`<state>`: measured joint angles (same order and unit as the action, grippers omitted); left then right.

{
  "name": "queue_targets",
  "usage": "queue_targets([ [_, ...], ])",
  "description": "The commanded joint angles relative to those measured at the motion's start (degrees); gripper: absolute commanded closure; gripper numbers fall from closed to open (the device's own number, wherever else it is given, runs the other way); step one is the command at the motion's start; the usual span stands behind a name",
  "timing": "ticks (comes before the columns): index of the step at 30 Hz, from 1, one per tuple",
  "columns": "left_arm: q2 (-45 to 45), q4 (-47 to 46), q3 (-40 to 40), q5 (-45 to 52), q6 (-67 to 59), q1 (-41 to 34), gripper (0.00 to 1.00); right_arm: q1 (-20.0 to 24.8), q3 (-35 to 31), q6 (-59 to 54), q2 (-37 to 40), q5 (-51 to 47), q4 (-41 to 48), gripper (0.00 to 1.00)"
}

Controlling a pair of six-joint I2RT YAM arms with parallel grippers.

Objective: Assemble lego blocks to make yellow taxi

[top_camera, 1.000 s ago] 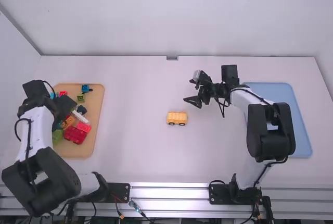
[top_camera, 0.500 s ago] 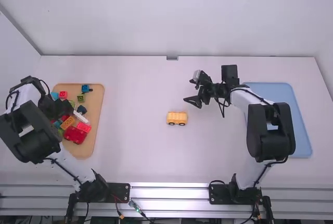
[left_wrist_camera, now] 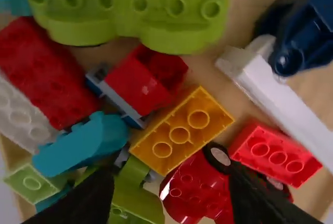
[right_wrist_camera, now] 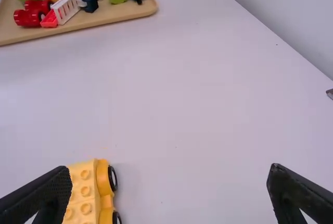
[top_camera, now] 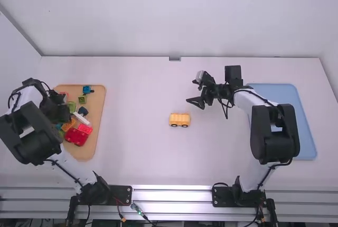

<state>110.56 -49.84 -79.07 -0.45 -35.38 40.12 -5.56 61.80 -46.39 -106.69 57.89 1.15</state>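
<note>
Yellow taxi (top_camera: 179, 119) unheld; crowded blocks (left_wrist_camera: 182, 130) at its nine o'clock may jam left gripper (left_wrist_camera: 169, 174), spread and empty like right gripper (right_wrist_camera: 170, 168).

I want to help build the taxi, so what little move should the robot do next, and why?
I'd ease the left gripper down and try to grab the yellow block. The gripper hangs open over the tray, and that block's colour matches the yellow car on the table, so it could be a taxi piece.
</note>
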Motion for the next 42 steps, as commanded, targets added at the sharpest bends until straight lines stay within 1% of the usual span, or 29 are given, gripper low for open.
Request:
queue_targets([
  [1,0.02,1.07,1.97,0.24,-8.11,0.00,0.43,0.26,-0.04,2.36,0.11,0.17,-0.85,0.01],
  [2,0.02,1.07,1.97,0.24,-8.11,0.00,0.43,0.26,-0.04,2.36,0.11,0.17,-0.85,0.01],
  [4,0.02,4.63,3.50,-2.36,-6.19,0.00,0.42,0.26,-0.04,7.23,0.11,-1.20,-3.04,0.01],
  [7,0.02,6.88,4.79,-3.69,-6.45,-0.04,0.42,0.26,-0.04,10.80,0.11,-2.82,-4.26,0.01],
  [13,0.02,10.82,6.80,-3.30,-6.51,-0.04,0.44,0.26,-0.04,10.16,0.11,-2.67,-3.56,0.01],
  [14,0.02,11.34,7.13,-3.50,-6.47,0.00,0.47,0.26,-0.04,10.16,0.11,-2.64,-3.54,0.01],
  [17,0.02,11.26,7.37,-2.71,-7.58,-0.02,0.52,0.26,-0.04,10.16,0.11,-2.67,-3.74,0.01],
  [21,0.02,10.47,7.37,-0.76,-9.49,0.02,0.51,0.26,-0.04,10.14,0.11,-2.67,-3.89,0.01],
  [22,0.02,10.25,7.37,-0.37,-9.46,0.00,0.49,0.26,-0.04,10.16,0.11,-2.67,-3.85,0.01],
  [27,0.02,10.10,7.34,-0.39,-9.42,-0.04,0.48,0.26,-0.04,10.16,0.11,-2.69,-3.72,0.01],
  [30,0.02,10.62,7.34,-0.44,-7.96,-0.04,0.39,0.26,-0.04,10.16,0.11,-2.67,-3.76,0.01],
  [32,0.02,10.82,7.34,-0.42,-6.27,-0.04,0.37,0.26,-0.04,10.19,0.11,-2.67,-3.74,0.01],
  [42,0.02,7.85,7.34,0.04,-6.01,-0.04,0.38,0.26,-0.04,10.16,0.11,-2.67,-3.76,0.01],
])
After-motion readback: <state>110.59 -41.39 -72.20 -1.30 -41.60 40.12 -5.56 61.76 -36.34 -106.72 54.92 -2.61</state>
